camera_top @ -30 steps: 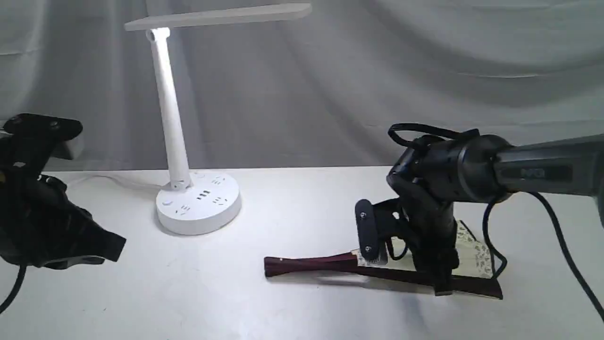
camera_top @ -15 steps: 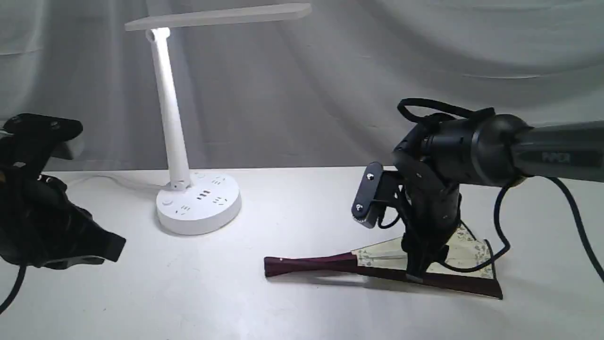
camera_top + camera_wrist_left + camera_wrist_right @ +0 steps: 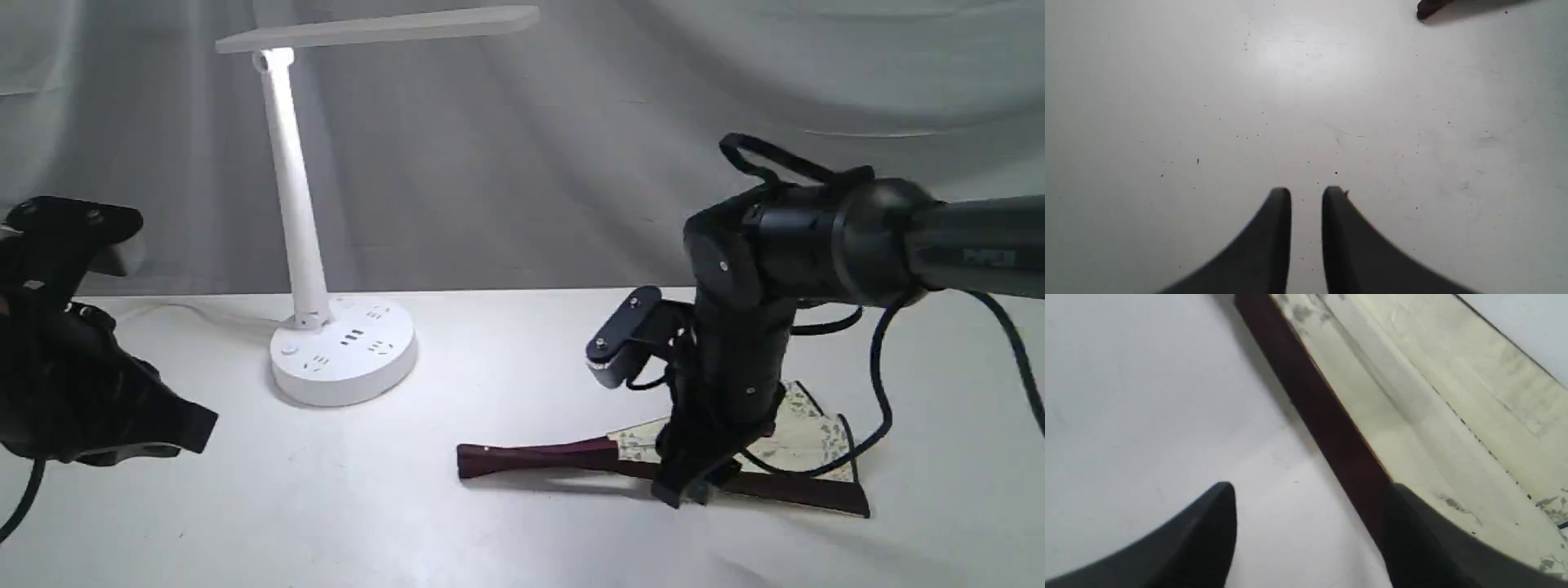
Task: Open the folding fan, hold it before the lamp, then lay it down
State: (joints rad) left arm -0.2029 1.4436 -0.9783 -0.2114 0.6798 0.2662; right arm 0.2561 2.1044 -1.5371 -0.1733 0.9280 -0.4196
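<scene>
Holding black right gripper [image 3: 1310,488] half open, grasping nothing, one finger over dark maroon guard of partly opened cream pleated paper folding fan [image 3: 804,445]. Fan lying on white table [image 3: 490,367], right of white plastic desk lamp [image 3: 295,204]. Hanging black left gripper [image 3: 1306,191] nearly closed, empty, far left, well apart from fan.

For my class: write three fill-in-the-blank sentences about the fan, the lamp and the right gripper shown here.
1. The pleated cream paper fan with dark maroon guards lies on the white ____.
2. The right gripper, over the fan's near guard, is ____.
3. The white plastic desk lamp has a base that is ____ in shape.
Missing words: table; open; round.
</scene>
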